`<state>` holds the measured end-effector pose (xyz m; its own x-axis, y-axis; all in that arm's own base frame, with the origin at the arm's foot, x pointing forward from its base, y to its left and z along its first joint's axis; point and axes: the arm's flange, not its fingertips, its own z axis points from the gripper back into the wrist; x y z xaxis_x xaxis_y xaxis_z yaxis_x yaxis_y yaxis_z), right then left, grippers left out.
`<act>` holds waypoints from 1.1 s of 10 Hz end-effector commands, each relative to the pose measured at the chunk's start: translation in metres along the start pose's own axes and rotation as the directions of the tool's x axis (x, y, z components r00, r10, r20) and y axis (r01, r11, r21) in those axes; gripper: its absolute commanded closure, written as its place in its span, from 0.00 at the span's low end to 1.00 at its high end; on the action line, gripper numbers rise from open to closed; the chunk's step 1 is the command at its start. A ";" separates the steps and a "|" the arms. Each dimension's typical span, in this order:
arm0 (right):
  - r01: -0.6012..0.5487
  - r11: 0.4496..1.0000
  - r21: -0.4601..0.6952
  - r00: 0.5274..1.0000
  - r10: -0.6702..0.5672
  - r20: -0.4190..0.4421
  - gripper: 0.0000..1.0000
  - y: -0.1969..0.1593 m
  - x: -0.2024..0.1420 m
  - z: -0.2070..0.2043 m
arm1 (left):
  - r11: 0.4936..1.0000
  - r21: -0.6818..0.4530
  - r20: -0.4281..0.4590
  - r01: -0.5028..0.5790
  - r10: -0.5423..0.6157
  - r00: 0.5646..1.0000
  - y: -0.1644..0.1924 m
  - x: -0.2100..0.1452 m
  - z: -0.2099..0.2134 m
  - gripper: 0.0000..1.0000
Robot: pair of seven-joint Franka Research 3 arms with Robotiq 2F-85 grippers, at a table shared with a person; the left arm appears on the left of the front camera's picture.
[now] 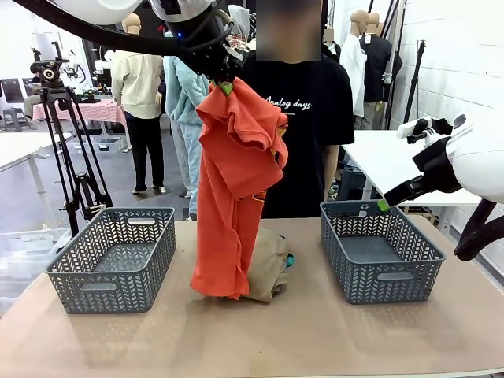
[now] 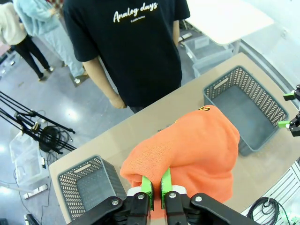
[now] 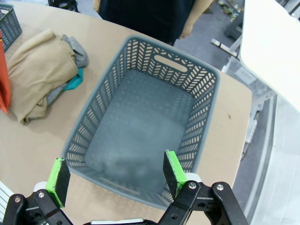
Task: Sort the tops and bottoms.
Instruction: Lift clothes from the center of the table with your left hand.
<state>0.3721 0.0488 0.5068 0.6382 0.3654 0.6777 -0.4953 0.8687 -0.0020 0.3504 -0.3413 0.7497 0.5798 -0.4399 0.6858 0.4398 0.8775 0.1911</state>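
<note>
The wide tan board counter [image 1: 315,339] is seen to carry two grey plastic lattice baskets, one at the robot's left [image 1: 110,295] and one at its right [image 1: 378,283], and both are shown bare inside, so nothing is judged to have been sorted yet. Between the baskets, the orange-red short-sleeved cloth T-shirt [image 1: 232,181] is held up high over the middle of the counter, hanging in a long bunched fold whose lower edge reaches down in front of the pile; whether that edge touches the board cannot be told. Behind it, a small heap of folded garments is left on the counter: a tan cloth top [image 3: 40,75] lies uppermost, a grey one [image 3: 77,49] is tucked at its far side, and a strip of a teal one [image 3: 75,80] shows from underneath. The left end effector [image 2: 156,180] is clamped on the orange-red T-shirt, with the cloth pinched between its green pads at the top of the bundle. The right end effector [image 3: 115,176] is held with its jaws spread wide and empty, poised above the near rim of the right-hand basket. The task is therefore judged to be at its first item: one top is lifted but not yet dropped into either basket, and three garments are still to be picked from the heap and placed.
</note>
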 end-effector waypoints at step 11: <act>0.013 1.000 0.015 1.000 -0.014 0.009 0.00 -0.001 0.000 -0.003 | 1.000 0.000 0.008 0.000 0.000 1.000 0.002 0.001 0.005 1.00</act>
<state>0.3721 0.0488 0.5068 0.6382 0.3654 0.6777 -0.4953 0.8687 -0.0020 0.3504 -0.3413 0.7497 0.5798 -0.4399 0.6858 0.4398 0.8775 0.1911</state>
